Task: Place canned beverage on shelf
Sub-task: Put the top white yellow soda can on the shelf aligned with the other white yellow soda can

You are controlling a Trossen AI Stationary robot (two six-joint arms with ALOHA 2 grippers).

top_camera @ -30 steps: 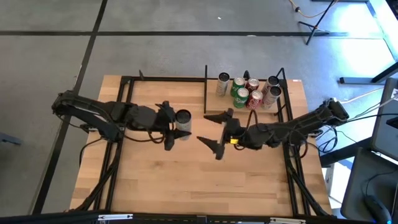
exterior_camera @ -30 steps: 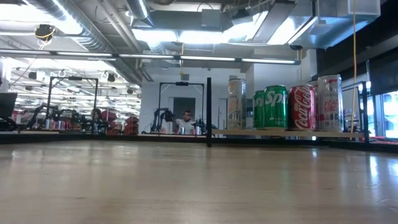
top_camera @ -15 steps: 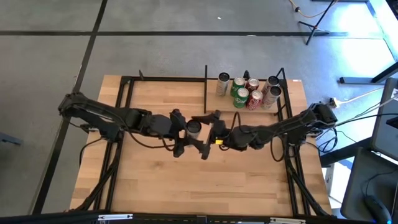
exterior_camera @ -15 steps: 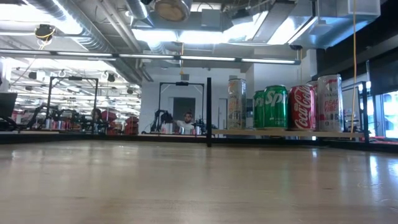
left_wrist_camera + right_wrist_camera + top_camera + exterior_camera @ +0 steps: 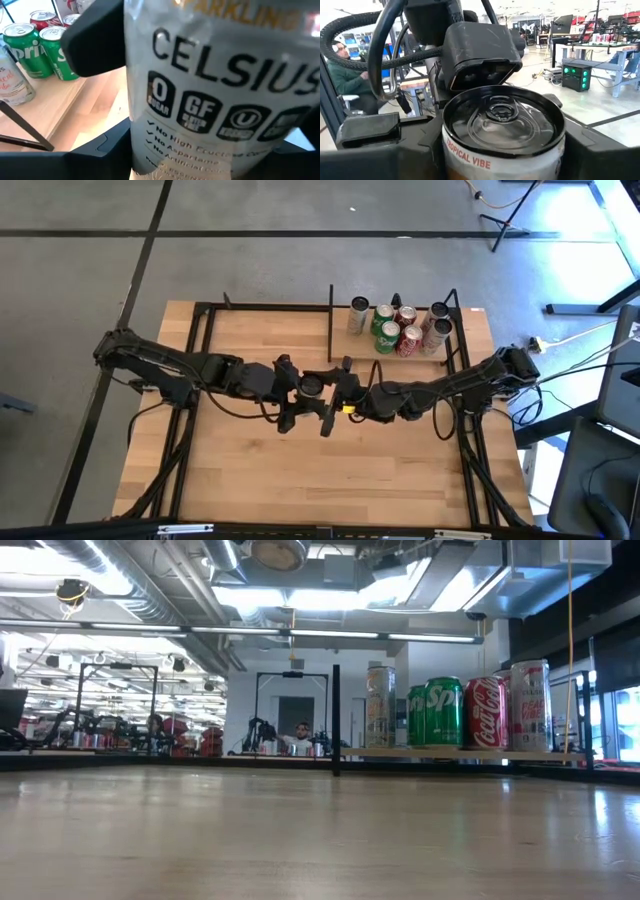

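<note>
— Currently, item one: the hands?
— Left hand (image 5: 291,392) grips the canned beverage (image 5: 312,386), a white Celsius can held in the air above mid-tabletop; its base shows at the top edge of the low view. Right hand (image 5: 335,395) sits right against the same can, fingers spread on either side of it; whether they press it, I cannot tell.
— Item two: the shelf?
— Shelf (image 5: 452,356), at the tabletop's (image 5: 250,480) far right corner, its near left corner only a short way beyond and to the right of the held can. It carries green Sprite cans (image 5: 385,328), red cola cans (image 5: 408,328) and pale cans (image 5: 358,316), all upright.
</note>
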